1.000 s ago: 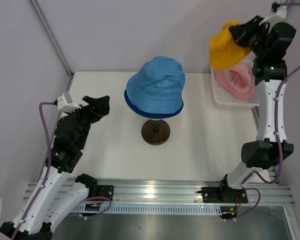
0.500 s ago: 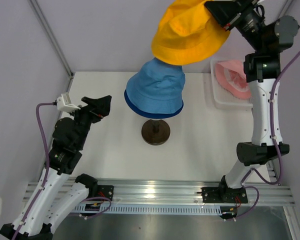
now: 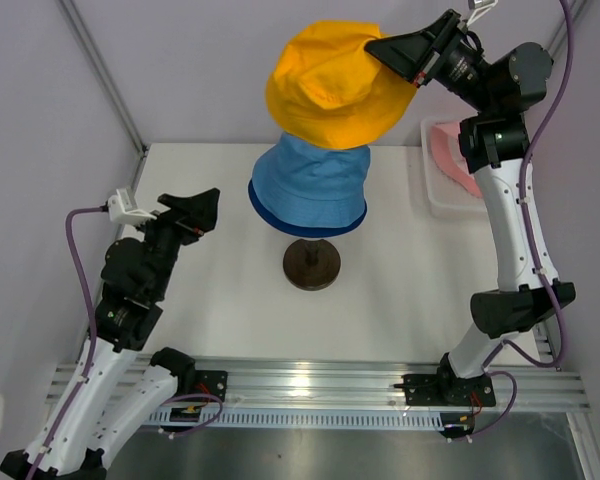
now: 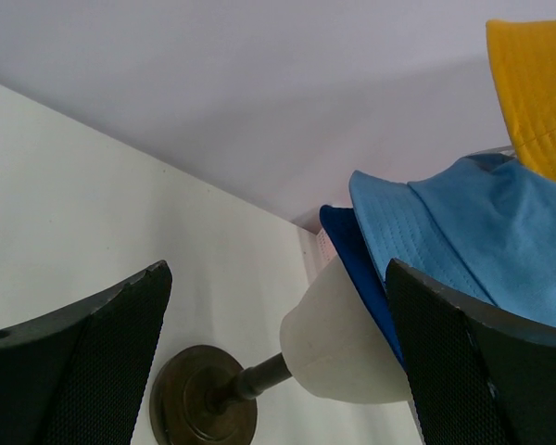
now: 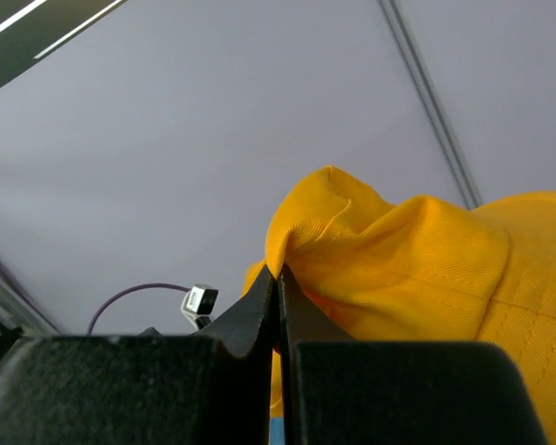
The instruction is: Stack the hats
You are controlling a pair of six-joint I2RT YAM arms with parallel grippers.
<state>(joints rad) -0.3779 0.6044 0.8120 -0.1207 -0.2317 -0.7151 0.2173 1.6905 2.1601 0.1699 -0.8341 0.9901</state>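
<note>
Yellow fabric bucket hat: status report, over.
Right gripper shut on yellow fabric bucket hat, above light blue fabric bucket hat. Left gripper open, empty. Nothing in the way.

Yellow-orange hat (image 3: 330,85), light blue hat (image 3: 315,180)

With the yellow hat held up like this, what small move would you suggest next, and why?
Probably lower it straight down. The right gripper pinches the yellow hat just above the light blue hat, which already sits over the dark blue hat, and it looks roughly centred.
</note>
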